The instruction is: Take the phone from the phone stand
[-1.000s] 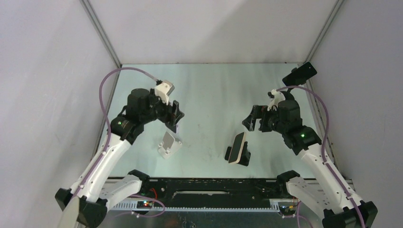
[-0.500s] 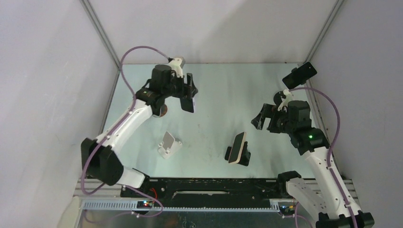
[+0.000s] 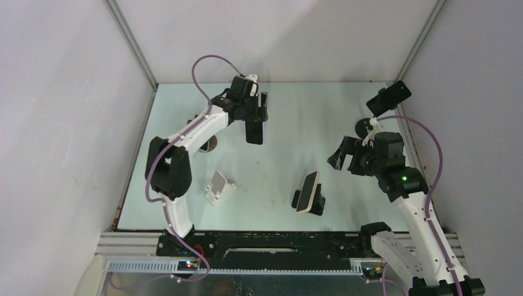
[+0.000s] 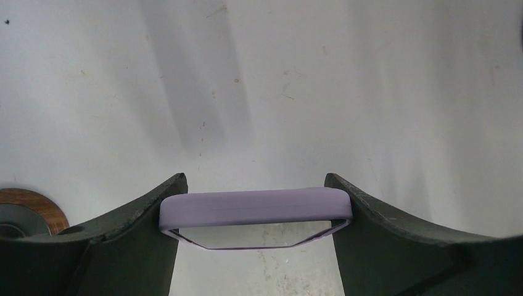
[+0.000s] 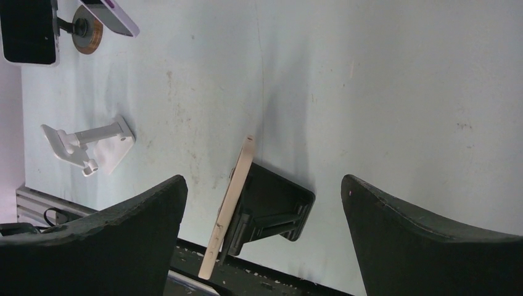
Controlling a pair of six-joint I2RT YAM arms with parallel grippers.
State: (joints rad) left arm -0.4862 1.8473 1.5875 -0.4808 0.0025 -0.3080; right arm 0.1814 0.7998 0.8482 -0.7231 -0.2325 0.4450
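Note:
My left gripper (image 3: 253,123) is shut on a purple-cased phone (image 3: 253,132) and holds it above the back middle of the table. In the left wrist view the phone's purple edge (image 4: 253,206) spans the gap between both fingers, with my left gripper (image 4: 254,185) closed on its sides. A beige phone (image 3: 308,192) leans in a black stand (image 3: 318,201) at front centre. It also shows in the right wrist view (image 5: 231,206) with its black stand (image 5: 271,206). My right gripper (image 3: 341,154) is open and empty, up and right of it, jaws wide in its wrist view (image 5: 264,182).
An empty white stand (image 3: 219,188) sits at front left. A round wooden base (image 3: 210,145) lies under the left arm. A dark phone on a holder (image 3: 388,97) is at the back right corner. Grey walls enclose the table on three sides.
My left arm has swung from beside the white stand down and toward the back centre, carrying the purple-cased phone. My right gripper has drawn back slightly to the right.

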